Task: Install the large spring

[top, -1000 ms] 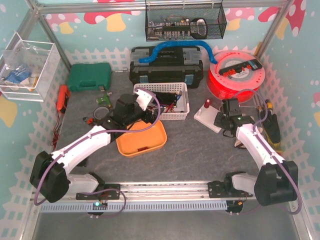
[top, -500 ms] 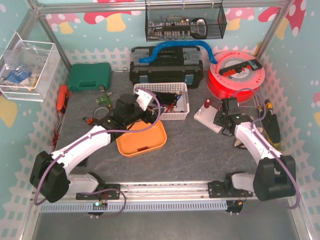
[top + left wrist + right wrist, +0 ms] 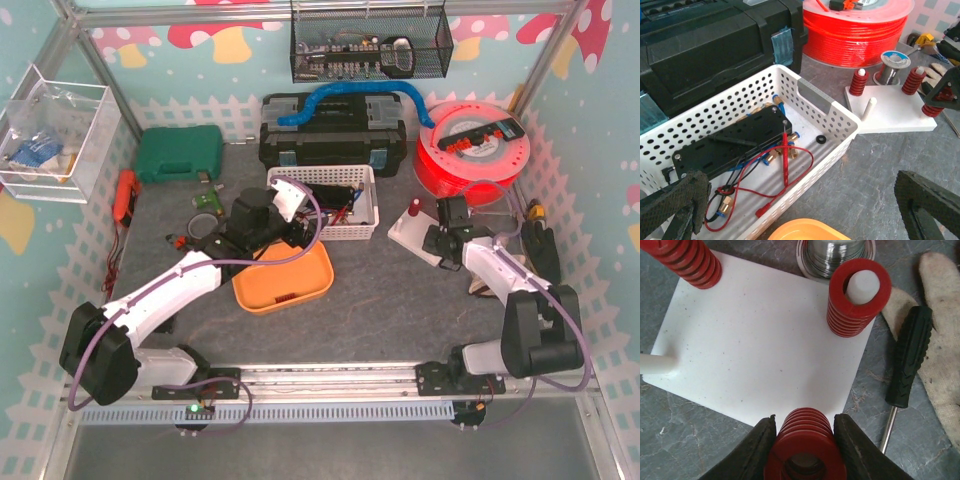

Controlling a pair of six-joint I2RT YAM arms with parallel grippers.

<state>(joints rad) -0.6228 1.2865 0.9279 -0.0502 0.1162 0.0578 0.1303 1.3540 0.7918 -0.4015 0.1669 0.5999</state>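
Bright, even light; sharp frames.

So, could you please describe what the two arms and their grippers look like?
Both arms are alike: the left arm and right arm have smooth white link shells joined by chunky black joints, on black bases. A purple cable loops along each. The left gripper and right gripper have matte black, rough-textured fingers.
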